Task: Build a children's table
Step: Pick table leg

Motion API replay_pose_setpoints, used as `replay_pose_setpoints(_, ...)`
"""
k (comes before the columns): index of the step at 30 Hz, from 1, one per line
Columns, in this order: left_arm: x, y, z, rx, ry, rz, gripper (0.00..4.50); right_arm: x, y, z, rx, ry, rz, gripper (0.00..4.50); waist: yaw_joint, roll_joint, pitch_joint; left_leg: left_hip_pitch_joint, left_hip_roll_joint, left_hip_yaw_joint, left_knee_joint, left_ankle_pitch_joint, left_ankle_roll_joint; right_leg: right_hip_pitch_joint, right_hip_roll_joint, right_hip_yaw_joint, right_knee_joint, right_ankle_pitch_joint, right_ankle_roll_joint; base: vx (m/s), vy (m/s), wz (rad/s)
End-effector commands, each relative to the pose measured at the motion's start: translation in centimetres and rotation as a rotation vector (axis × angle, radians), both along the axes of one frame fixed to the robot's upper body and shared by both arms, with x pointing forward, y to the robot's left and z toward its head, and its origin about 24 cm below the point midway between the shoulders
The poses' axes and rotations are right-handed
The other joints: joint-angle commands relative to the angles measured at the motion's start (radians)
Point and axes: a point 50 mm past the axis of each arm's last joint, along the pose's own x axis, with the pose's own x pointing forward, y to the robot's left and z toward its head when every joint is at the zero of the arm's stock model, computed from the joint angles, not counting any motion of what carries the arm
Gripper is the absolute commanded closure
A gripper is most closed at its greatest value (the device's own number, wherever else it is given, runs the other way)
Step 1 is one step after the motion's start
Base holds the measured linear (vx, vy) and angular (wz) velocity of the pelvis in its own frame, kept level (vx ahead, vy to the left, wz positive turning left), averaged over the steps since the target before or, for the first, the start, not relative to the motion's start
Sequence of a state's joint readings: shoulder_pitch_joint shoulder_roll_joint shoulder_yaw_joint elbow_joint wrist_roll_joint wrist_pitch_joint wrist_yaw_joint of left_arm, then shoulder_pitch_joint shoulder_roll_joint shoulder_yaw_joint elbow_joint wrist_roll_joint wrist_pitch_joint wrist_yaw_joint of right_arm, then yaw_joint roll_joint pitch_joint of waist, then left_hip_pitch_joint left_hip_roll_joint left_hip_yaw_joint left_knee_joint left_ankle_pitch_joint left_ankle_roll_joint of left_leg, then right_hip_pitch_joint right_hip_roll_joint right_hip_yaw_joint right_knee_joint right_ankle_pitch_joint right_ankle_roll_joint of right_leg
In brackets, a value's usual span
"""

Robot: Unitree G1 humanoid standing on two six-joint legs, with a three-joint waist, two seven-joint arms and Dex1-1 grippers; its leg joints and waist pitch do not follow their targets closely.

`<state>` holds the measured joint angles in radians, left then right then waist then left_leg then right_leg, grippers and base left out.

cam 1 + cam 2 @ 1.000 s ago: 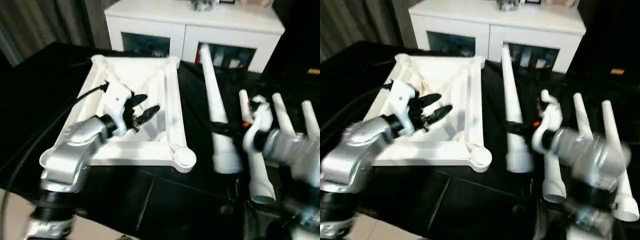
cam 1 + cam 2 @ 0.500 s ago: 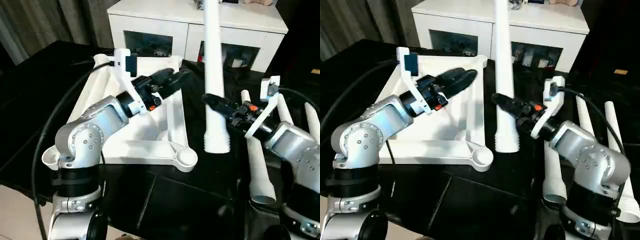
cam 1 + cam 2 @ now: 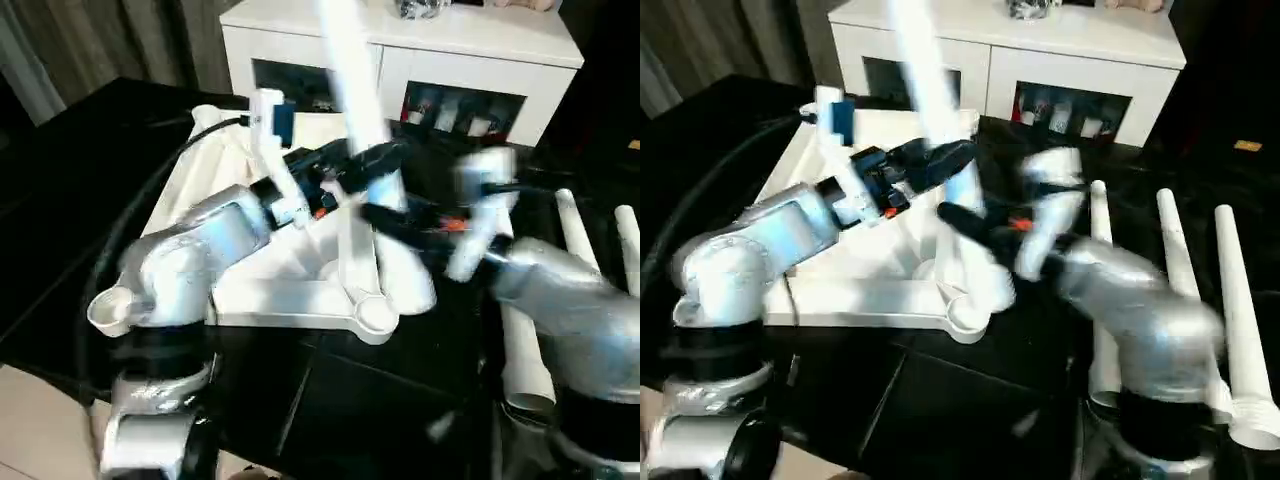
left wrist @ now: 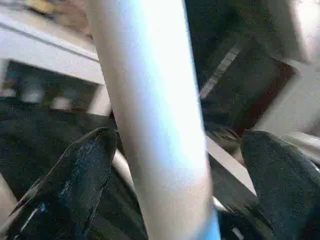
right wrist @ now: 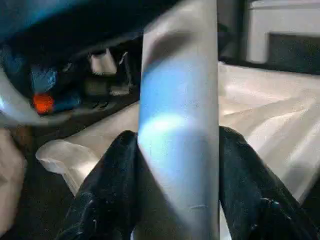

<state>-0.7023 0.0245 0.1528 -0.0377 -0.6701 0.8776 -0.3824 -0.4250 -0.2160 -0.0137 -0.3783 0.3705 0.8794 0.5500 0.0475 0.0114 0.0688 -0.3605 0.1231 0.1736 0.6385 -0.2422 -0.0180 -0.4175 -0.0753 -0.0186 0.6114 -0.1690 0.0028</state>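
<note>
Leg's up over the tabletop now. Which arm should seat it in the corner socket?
Right. The right gripper already clamps the leg, a finger on either side. The left gripper stands open around the leg with gaps to both sides, so it can likely only steady it toward the tabletop.

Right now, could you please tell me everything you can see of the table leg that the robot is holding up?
The leg is a long, round, smooth white tube that looks like plastic and widens toward its lower end. It stands nearly upright, leaning a little, above the upturned table top. The right gripper clamps it between its jaws. The left gripper straddles it higher up, jaws wide open and apart from it. Its upper end runs out of the picture.
</note>
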Motion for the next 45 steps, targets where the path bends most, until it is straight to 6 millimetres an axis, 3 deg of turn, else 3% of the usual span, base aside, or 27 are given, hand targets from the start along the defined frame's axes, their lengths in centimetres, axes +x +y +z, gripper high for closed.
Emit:
replay_pose_setpoints(1, 0.6, 0.6, 0.4, -0.013, 0.013, 0.074, 0.00, 0.4, 0.5, 0.4, -0.029, -0.061, -0.054, 2.69, -0.001, -0.015, -0.072, 0.000, 0.079, -0.033, -0.082, -0.008, 0.017, 0.060, -0.067, 0.041, -0.063, -0.180, -0.231, 0.000, 0.000, 0.00)
replay_pose_setpoints(3, 0.7, 0.7, 0.3, -0.022, 0.029, 0.097, 0.00, 0.6, 0.7, 0.4, -0.055, -0.086, -0.069, 2.69, -0.001, -0.014, -0.075, 0.000, 0.078, -0.033, -0.080, 0.009, 0.032, 0.062, -0.065, 0.039, -0.058, -0.136, -0.245, 0.000, 0.000, 0.00)
replay_pose_setpoints(4, 0.9, 0.9, 0.3, -0.032, 0.043, 0.119, 0.37, 0.7, 0.9, 0.4, -0.082, -0.112, -0.085, 2.69, -0.001, -0.015, -0.076, -0.001, 0.079, -0.032, -0.077, 0.031, 0.039, 0.060, -0.065, 0.038, -0.054, -0.099, -0.256, 0.000, 0.000, 0.00)
replay_pose_setpoints(5, 1.0, 0.9, 0.3, -0.036, 0.047, 0.127, 0.37, 0.8, 1.1, 0.4, -0.091, -0.123, -0.094, 2.69, -0.002, -0.014, -0.076, -0.001, 0.077, -0.032, -0.077, 0.038, 0.045, 0.061, -0.064, 0.038, -0.054, -0.088, -0.260, 0.000, 0.000, 0.00)
replay_pose_setpoints(6, 1.0, 1.1, 0.3, -0.042, 0.051, 0.137, 0.42, 0.9, 1.2, 0.4, -0.097, -0.128, -0.104, 2.69, -0.004, -0.018, -0.075, -0.004, 0.077, -0.031, -0.076, 0.037, 0.057, 0.062, -0.064, 0.038, -0.055, -0.087, -0.266, 0.000, 0.000, 0.00)
replay_pose_setpoints(9, 1.1, 1.2, 0.3, -0.054, 0.060, 0.150, 0.82, 1.1, 1.4, 0.2, -0.112, -0.134, -0.124, 2.69, -0.003, -0.016, -0.075, -0.003, 0.078, -0.031, -0.076, 0.031, 0.072, 0.062, -0.066, 0.037, -0.055, -0.104, -0.271, 0.000, 0.000, 0.00)
replay_pose_setpoints(11, 1.1, 1.3, 0.2, -0.063, 0.071, 0.157, 0.85, 1.2, 1.4, 0.2, -0.115, -0.138, -0.128, 2.69, -0.001, -0.014, -0.076, -0.001, 0.080, -0.031, -0.075, 0.037, 0.082, 0.061, -0.066, 0.037, -0.053, -0.090, -0.278, 0.000, 0.000, 0.00)
replay_pose_setpoints(25, 0.0, 0.0, 0.2, -0.081, 0.066, 0.012, 2.21, 1.4, 2.3, -0.3, -0.152, -0.186, -0.114, 2.69, -0.004, -0.014, -0.075, 0.000, 0.080, -0.030, -0.075, 0.014, 0.085, 0.062, -0.065, 0.037, -0.053, -0.094, -0.281, 0.000, 0.000, 0.00)
replay_pose_setpoints(31, 0.3, 0.5, 0.3, -0.087, 0.070, 0.052, 2.59, 1.4, 2.3, -0.3, -0.153, -0.196, -0.107, 2.69, -0.006, -0.016, -0.076, -0.002, 0.079, -0.030, -0.073, 0.028, 0.094, 0.064, -0.065, 0.037, -0.050, -0.074, -0.286, 0.000, 0.000, 0.00)
replay_pose_setpoints(36, 0.7, 1.1, 0.3, -0.088, 0.065, 0.080, 2.66, 1.6, 2.4, -0.2, -0.147, -0.209, -0.107, 2.69, -0.006, -0.019, -0.077, -0.003, 0.079, -0.030, -0.072, 0.029, 0.097, 0.065, -0.066, 0.036, -0.050, -0.081, -0.284, 0.000, 0.000, 0.00)
replay_pose_setpoints(37, 0.8, 1.2, 0.3, -0.088, 0.063, 0.086, 2.66, 1.6, 2.4, -0.1, -0.137, -0.209, -0.101, 2.13, -0.006, -0.019, -0.077, -0.002, 0.079, -0.030, -0.073, 0.031, 0.099, 0.064, -0.066, 0.036, -0.050, -0.081, -0.285, 0.000, 0.000, 0.00)
replay_pose_setpoints(45, 0.5, 2.4, 0.2, -0.045, 0.020, 0.062, 2.67, 1.1, 1.0, 0.9, 0.017, -0.128, -0.012, 1.58, -0.004, -0.021, -0.077, 0.000, 0.078, -0.030, -0.072, 0.039, 0.121, 0.065, -0.064, 0.035, -0.047, -0.070, -0.290, 0.000, 0.000, 0.00)
